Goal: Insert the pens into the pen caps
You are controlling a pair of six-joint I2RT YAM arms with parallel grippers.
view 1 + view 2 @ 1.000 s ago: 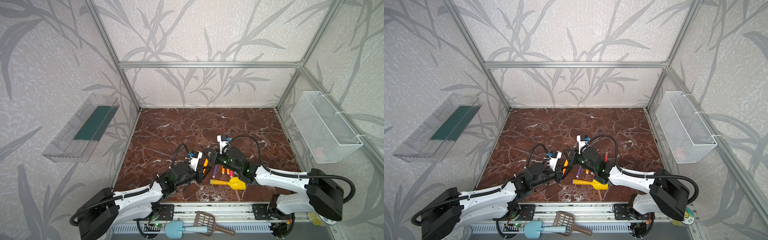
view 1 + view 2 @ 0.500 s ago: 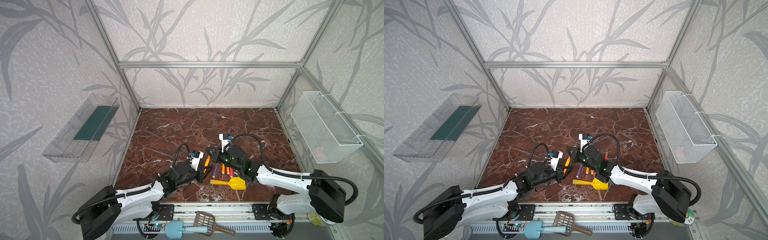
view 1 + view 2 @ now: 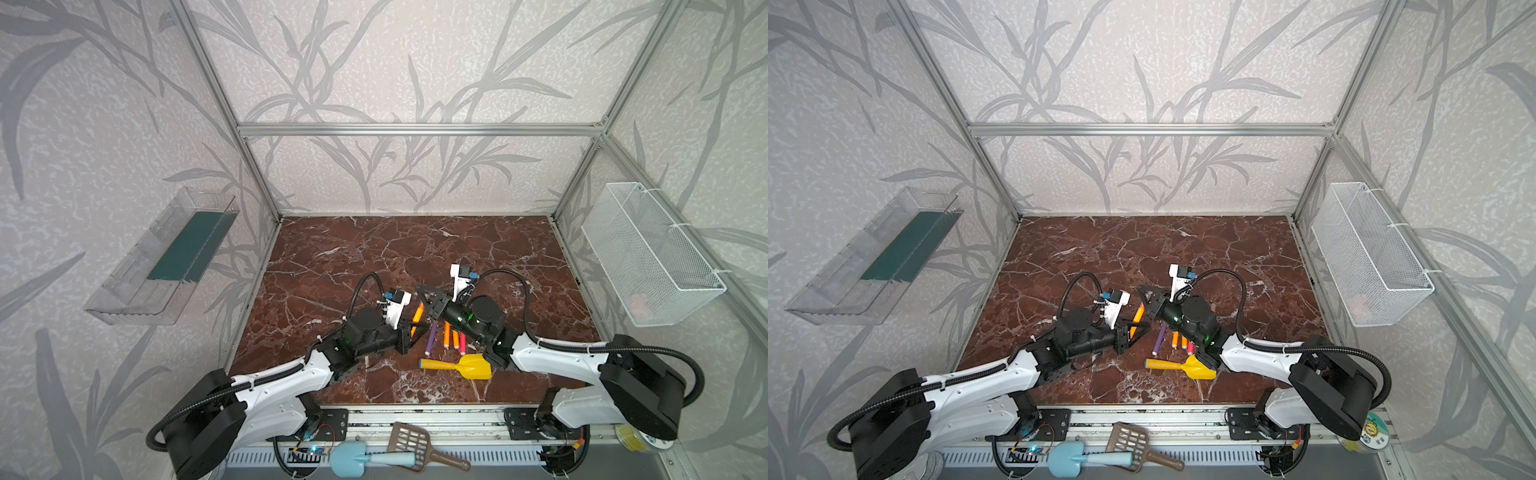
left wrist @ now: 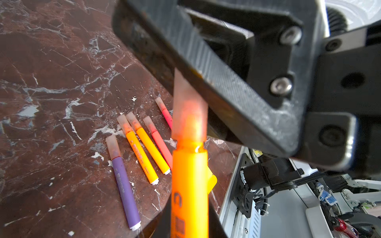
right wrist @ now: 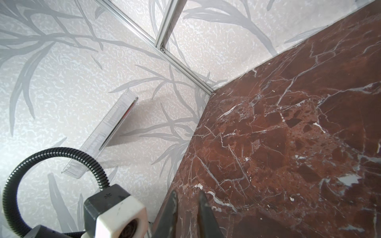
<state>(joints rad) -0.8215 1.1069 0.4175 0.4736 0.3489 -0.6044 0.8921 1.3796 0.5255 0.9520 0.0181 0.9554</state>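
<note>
Marbled desk (image 3: 374, 257), both hands close together near-centre. Clamped in left hand (image 3: 415, 332): orange pen (image 3: 417, 318), long axis near-to-far, leaning slightly right, capped tip toward right hand (image 3: 426, 294). Fingers of right hand closed, nearer of the two to pen cap (image 4: 188, 115); cap's far end hidden behind finger side, grip unconfirmed. Likely next: press along that axis. Five capped pens (image 4: 150, 146) flat on desk, under right arm.

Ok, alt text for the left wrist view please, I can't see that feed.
An orange pen held in the left gripper fills the foreground, a translucent cap on its tip running up behind the black right gripper. Beyond it on the marble table lie five capped pens: one purple, two orange, two pink-red.
</note>
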